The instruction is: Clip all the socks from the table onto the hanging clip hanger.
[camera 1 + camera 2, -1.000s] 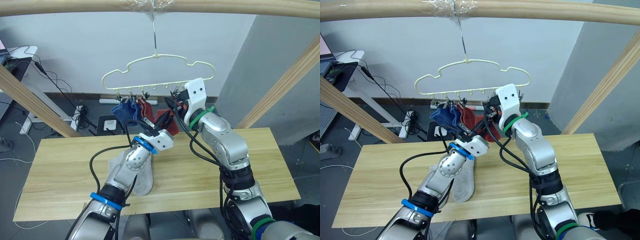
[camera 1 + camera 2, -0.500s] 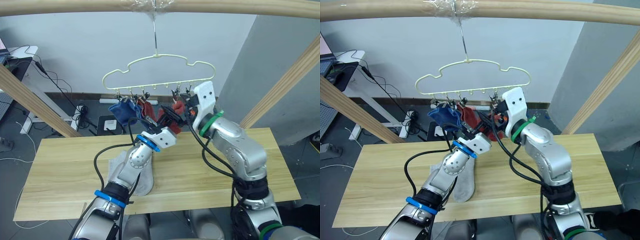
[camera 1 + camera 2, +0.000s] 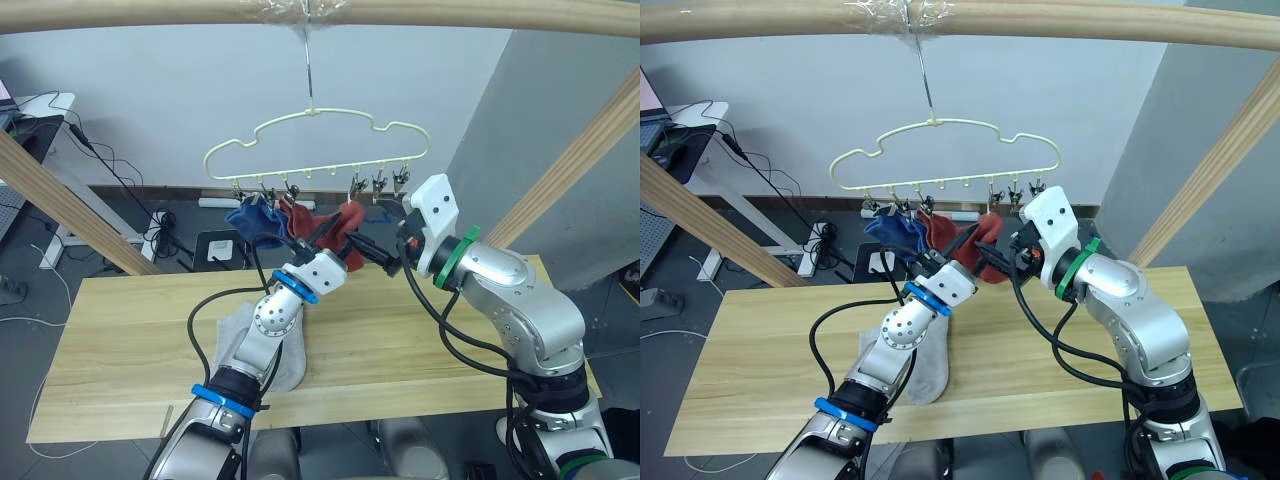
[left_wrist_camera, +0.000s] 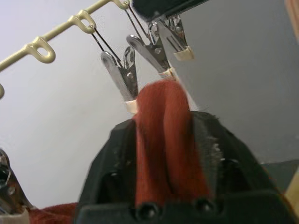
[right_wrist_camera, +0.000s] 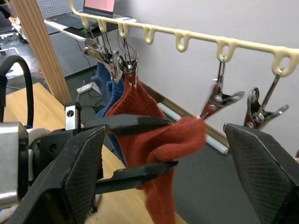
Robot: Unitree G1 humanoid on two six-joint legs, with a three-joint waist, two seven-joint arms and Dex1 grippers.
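While the left gripper is letting go of a red sock just under a clip on the hanger, the right gripper is waiting open beside it, probably to squeeze that clip.

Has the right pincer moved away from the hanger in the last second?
Yes. The right pincer was up among the clips of the hanger a second ago; it has drawn back toward the robot's right, open, beside them.

The left gripper lets go of a rust red sock under the clip hanger, where 2 blue socks hang.
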